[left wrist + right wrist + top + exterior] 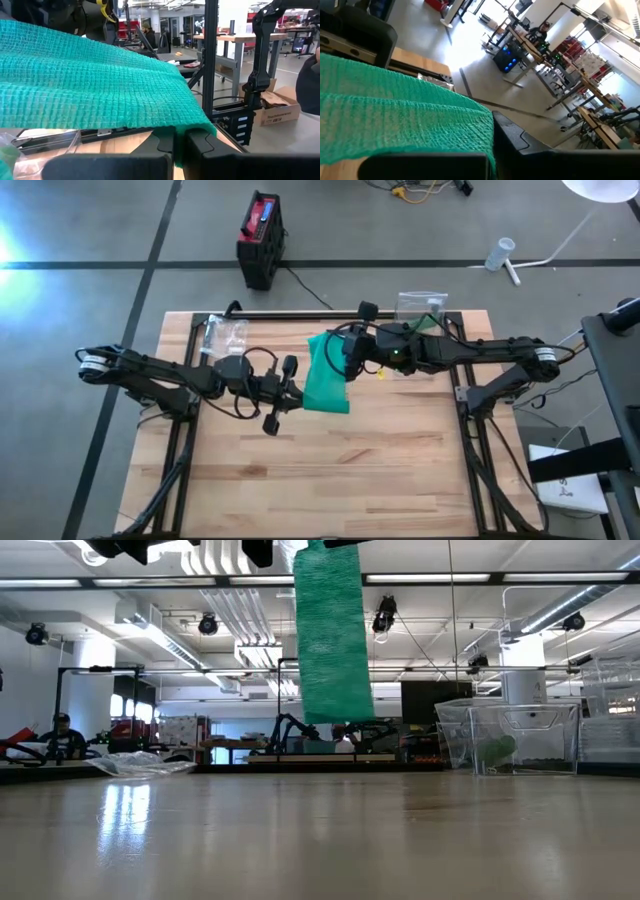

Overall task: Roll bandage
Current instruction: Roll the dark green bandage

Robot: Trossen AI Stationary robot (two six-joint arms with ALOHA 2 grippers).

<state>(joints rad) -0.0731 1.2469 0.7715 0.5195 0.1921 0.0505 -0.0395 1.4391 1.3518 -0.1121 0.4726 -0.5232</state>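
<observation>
A green mesh bandage point(325, 380) is held up between my two grippers over the middle of the table. In the low view it hangs as a broad strip point(330, 630), and its lower end point(338, 715) is clear of the table top. My left gripper point(296, 387) is shut on the bandage's left side. My right gripper point(338, 352) is shut on its far right part. The bandage fills the left part of both wrist views point(90, 85) point(405, 110). My left gripper pinches an edge of the bandage point(172, 122) between its two fingers, coming level from the table's left. The cloth spreads away from the fingers and is lifted clear of the table. Whether it holds one layer or several does not show. My right gripper pinches the bandage at an edge near a corner point(482, 132) between its two fingers, coming from the table's right. The cloth spreads out from the fingers, lifted clear of the table. The number of layers does not show.
A clear plastic container point(420, 308) stands at the table's far right, also in the low view point(510, 735). A crumpled clear plastic bag point(225, 335) lies at the far left. The near half of the wooden table point(330, 480) is bare.
</observation>
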